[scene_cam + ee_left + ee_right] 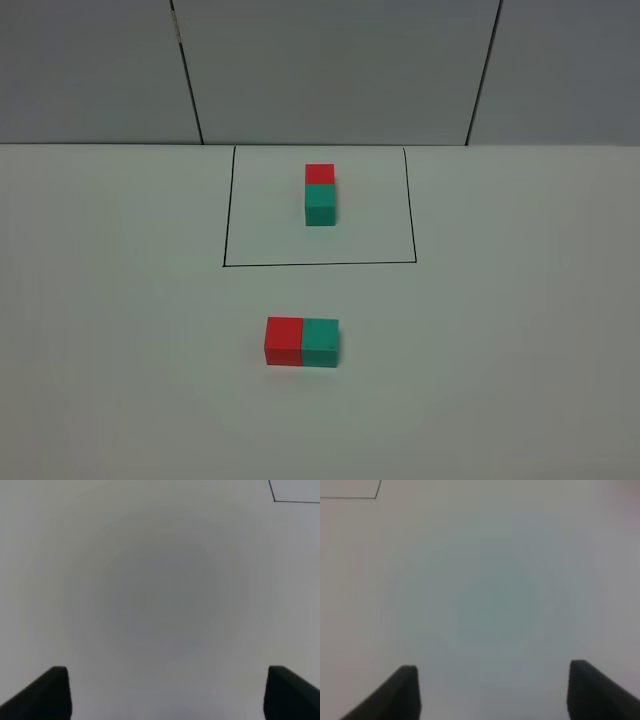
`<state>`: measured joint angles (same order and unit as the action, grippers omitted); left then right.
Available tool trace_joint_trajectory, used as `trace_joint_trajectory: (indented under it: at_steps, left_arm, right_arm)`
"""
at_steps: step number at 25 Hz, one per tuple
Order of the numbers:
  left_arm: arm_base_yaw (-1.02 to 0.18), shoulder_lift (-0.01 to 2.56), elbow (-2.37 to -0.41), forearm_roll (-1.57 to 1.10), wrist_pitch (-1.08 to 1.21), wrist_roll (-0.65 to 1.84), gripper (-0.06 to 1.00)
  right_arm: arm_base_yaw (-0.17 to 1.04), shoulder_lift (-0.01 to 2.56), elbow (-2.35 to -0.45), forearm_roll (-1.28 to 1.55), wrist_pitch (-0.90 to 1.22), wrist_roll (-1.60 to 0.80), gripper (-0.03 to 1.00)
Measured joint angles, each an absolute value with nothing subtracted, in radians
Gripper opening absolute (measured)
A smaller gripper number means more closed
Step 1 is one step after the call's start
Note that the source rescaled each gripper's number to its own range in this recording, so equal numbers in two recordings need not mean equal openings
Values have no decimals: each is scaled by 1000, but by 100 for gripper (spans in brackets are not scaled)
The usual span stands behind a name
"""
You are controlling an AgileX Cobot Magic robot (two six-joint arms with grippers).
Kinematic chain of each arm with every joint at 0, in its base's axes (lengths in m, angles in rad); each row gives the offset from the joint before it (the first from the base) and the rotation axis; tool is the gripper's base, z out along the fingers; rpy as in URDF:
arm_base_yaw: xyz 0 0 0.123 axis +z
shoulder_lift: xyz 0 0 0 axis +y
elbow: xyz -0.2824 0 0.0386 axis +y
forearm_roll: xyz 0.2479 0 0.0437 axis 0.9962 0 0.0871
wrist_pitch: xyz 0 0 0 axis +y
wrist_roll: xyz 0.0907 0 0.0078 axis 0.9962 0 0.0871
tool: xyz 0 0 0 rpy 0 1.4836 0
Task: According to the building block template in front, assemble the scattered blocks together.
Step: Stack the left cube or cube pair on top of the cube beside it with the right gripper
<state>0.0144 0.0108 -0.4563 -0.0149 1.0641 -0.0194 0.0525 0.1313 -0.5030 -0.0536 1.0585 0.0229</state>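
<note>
In the exterior high view the template sits inside a black drawn rectangle (320, 208): a red cube (320, 173) at the back joined to a teal-green cube (320, 204) in front of it. Nearer the front, the unframed red cube (284, 340) and teal-green cube (321, 342) stand side by side, touching, red on the left. Neither arm shows in that view. My left gripper (165, 692) is open over bare table, with a corner of the black line (275, 500) far off. My right gripper (492, 692) is open over bare table, also empty.
The white table (520, 350) meets a grey panelled wall (330, 70) at the back. A corner of the black rectangle (375, 496) shows in the right wrist view.
</note>
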Motion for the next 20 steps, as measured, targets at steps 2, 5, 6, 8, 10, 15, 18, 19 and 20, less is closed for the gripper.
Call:
trace_joint_trajectory:
  at_steps: [2,5,6,8,10,15,18,19,20]
  left_arm:
    - [14,11,-456,-15,1064,-19,94]
    - [14,11,-456,-15,1064,-19,94]
    - [14,11,-456,-15,1064,-19,94]
    - [14,11,-456,-15,1064,-19,94]
    - [14,11,-456,-15,1064,-19,94]
    - [14,11,-456,-15,1064,-19,94]
    - [14,11,-456,-15,1064,-18,94]
    - [14,11,-456,-15,1064,-18,94]
    - [14,11,-456,-15,1064,-18,94]
  right_arm:
    - [52,101,-503,-68,1059,38,61]
    - [52,74,-503,-78,1058,48,61]
    - [52,68,-503,-81,1058,54,61]
    - [52,55,-503,-89,1058,59,61]
    - [52,44,-502,-94,1058,65,61]
    - [52,41,-502,-109,1058,80,61]
    - [52,41,-502,-119,1058,90,61]
    - [52,41,-502,-121,1058,92,61]
    - [52,41,-502,-122,1058,93,61]
